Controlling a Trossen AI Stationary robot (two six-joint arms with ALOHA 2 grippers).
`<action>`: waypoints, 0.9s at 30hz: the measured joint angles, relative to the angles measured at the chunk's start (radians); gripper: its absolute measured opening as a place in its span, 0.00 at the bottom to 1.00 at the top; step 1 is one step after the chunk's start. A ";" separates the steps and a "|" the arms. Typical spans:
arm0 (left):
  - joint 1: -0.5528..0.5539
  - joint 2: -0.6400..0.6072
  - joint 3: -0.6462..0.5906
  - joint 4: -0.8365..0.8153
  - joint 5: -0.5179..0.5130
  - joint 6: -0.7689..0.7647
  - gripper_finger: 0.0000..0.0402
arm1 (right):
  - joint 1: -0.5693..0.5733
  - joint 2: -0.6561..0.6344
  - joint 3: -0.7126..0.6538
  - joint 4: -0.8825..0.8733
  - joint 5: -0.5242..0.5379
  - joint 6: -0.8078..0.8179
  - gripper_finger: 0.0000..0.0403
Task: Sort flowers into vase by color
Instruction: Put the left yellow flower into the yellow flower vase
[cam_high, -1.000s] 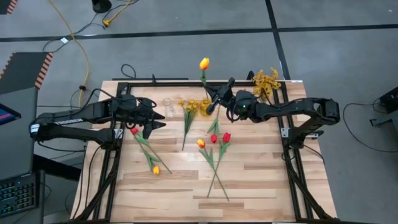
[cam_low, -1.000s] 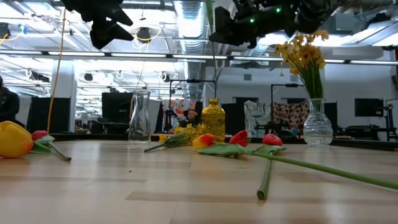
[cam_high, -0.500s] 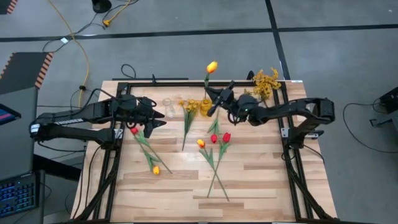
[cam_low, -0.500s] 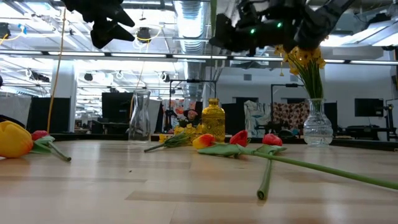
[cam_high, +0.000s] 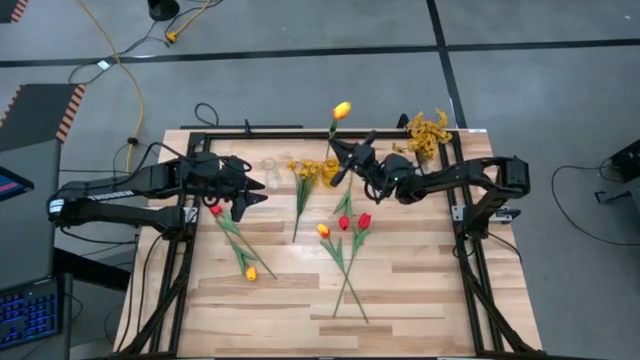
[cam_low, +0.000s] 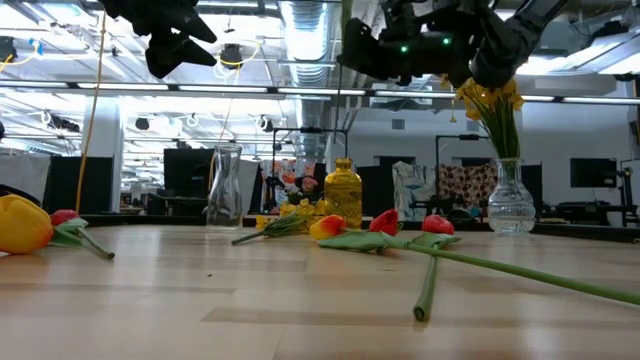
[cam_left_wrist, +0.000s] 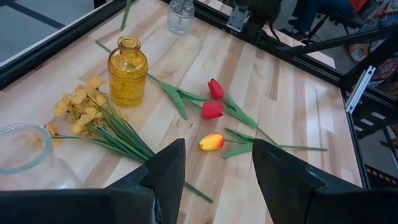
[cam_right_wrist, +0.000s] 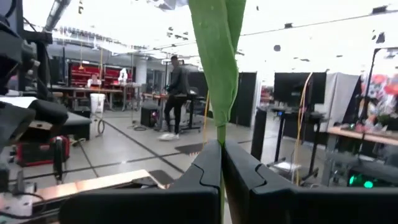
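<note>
Right claw (cam_high: 352, 160) grips yellow-orange tulip (cam_high: 341, 109) above amber vase (cam_left_wrist: 127, 70)

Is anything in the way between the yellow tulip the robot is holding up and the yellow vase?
Nothing visible blocks it. The right gripper holds the yellow-orange tulip by its stem, lifted above the table. The amber vase stands just beside the gripper with its mouth open. The loose mustard spray lies on the table next to the vase, not over it.

A yellow cable (cam_high: 128, 85) snakes over the grey floor at upper left in the high view. A person (cam_right_wrist: 176, 96) stands centre-left in the right wrist view.
</note>
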 joint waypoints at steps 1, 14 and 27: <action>0.000 0.000 0.000 0.000 0.000 0.001 0.43 | 0.001 -0.009 0.000 -0.013 0.001 -0.010 0.07; 0.000 0.000 0.000 -0.001 -0.002 0.001 0.43 | 0.006 -0.008 0.000 -0.147 0.029 -0.001 0.07; 0.000 0.000 0.000 -0.001 -0.002 0.001 0.43 | -0.001 -0.008 0.000 -0.212 0.029 0.067 0.11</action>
